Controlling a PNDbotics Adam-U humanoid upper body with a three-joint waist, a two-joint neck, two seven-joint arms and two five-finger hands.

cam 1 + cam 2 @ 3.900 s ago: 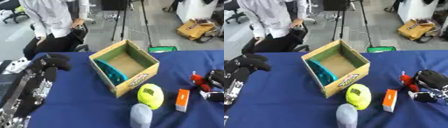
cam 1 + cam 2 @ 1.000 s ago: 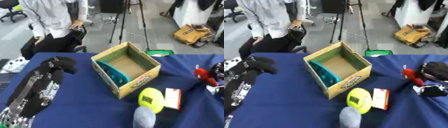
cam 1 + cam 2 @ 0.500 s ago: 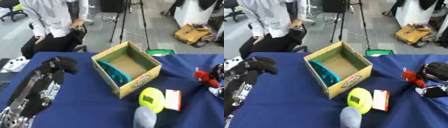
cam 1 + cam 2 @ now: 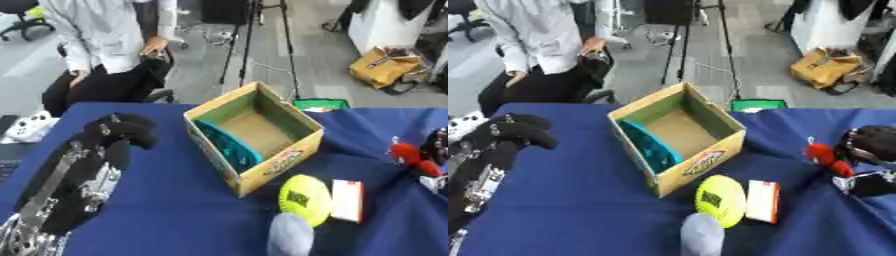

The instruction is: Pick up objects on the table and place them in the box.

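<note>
Cardboard box [image 4: 254, 145] at the centre of the blue table [image 4: 166, 210], open at the top and turned askew, with a teal item [image 4: 229, 146] standing on edge against its inner left wall and a printed label on its outer front face. Just off the box's 5 o'clock corner lies a yellow-green ball [image 4: 304, 199] with a dark mark on its face; touching or nearly touching it at 3 o'clock is a small white carton with orange ends [image 4: 346, 200], lying flat. A grey rounded object [image 4: 290, 235] shows at the bottom edge, at 6 o'clock from the ball — its nature cannot be made out. Left hand [image 4: 121, 131] at 9 o'clock from the box, well apart from it, raised over the cloth on its black and silver forearm, fingers curled in and holding nothing. Right hand [image 4: 871, 150] at the right edge, at 3 o'clock from the box, with a red object [image 4: 824, 156] against its near side; whether the fingers are closed round that object cannot be told. A person in a white shirt [image 4: 105, 35] sits beyond the table's far edge at 11 o'clock, touching nothing on it.
</note>
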